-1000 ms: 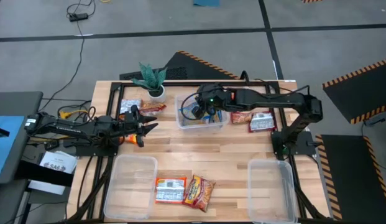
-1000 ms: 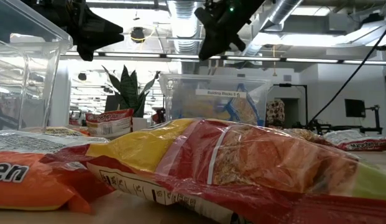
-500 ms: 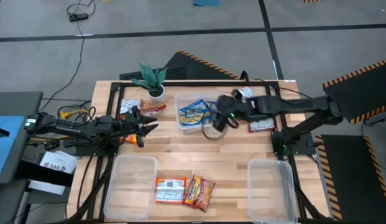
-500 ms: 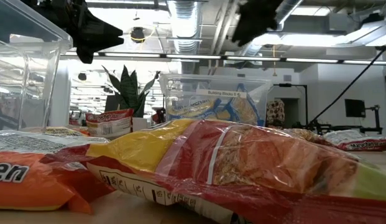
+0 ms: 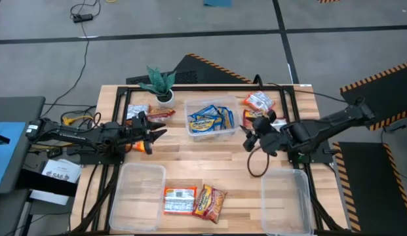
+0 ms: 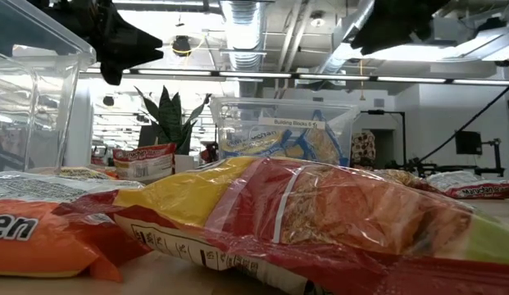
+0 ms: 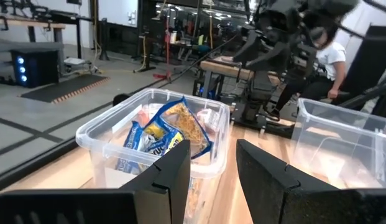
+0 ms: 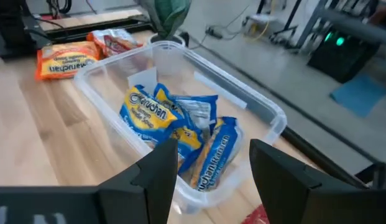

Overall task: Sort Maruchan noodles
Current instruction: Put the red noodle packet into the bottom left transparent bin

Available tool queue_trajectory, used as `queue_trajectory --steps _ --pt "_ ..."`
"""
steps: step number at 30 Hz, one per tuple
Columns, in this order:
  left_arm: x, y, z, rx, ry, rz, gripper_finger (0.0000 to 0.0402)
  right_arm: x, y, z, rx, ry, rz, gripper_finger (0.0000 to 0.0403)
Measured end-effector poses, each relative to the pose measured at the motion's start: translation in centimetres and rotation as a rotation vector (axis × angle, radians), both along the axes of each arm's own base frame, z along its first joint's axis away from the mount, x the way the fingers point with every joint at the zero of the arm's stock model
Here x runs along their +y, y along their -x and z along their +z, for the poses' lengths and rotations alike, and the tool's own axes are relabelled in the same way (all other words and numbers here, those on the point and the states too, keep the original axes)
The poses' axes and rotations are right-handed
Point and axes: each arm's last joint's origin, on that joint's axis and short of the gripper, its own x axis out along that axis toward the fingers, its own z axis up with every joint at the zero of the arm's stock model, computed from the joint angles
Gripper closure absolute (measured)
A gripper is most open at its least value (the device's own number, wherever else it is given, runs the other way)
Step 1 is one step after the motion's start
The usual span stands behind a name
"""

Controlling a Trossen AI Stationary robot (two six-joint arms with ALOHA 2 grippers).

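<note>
So far only blue-and-yellow Maruchan noodle packets [image 5: 210, 120] fill the clear lidless plastic tub [image 5: 192, 129] mid-counter. Red and orange packets [image 5: 194, 200] lie scattered around it. Left pincer [image 5: 151, 136], right pincer [image 5: 250, 139]: both open, empty.

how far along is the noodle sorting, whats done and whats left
Done: several blue packets lie in the middle tub. In hand: nothing; the right gripper hangs open and empty between that tub and the right tub, while the left gripper waits open. Left: two packets at the front edge, three at back left by the plant and under the left gripper and those at back right. Both front tubs look empty.
</note>
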Motion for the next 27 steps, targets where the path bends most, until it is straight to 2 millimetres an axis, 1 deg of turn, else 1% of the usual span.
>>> queue_trajectory --steps 2,5,8,14,17,21,27 --pt "0.0 -0.2 -0.2 0.022 -0.008 0.018 0.0283 0.2 0.1 -0.1 -0.025 0.019 -0.014 0.0182" --pt "0.2 -0.8 -0.7 0.101 -0.046 0.077 0.0283 0.3 0.3 -0.3 -0.029 0.040 -0.030 0.0182" --pt "1.0 -1.8 0.3 0.199 -0.054 0.170 0.0283 0.3 0.2 -0.2 -0.044 0.037 -0.031 0.0182" --pt "4.1 -3.6 2.6 0.548 -0.037 0.311 0.0283 0.2 0.0 -0.1 -0.041 0.049 -0.028 0.0182" --pt "5.8 -4.4 3.0 0.711 -0.026 0.336 0.0282 0.2 0.0 -0.1 -0.041 0.050 -0.028 0.0182" --pt "7.8 -5.3 2.5 0.853 -0.032 0.323 0.0265 0.2 0.0 -0.1 -0.037 0.049 -0.025 0.0182" --pt "9.8 -6.1 0.3 1.010 -0.044 0.323 0.0220 0.2 0.0 -0.1 -0.035 0.048 -0.023 0.0182"
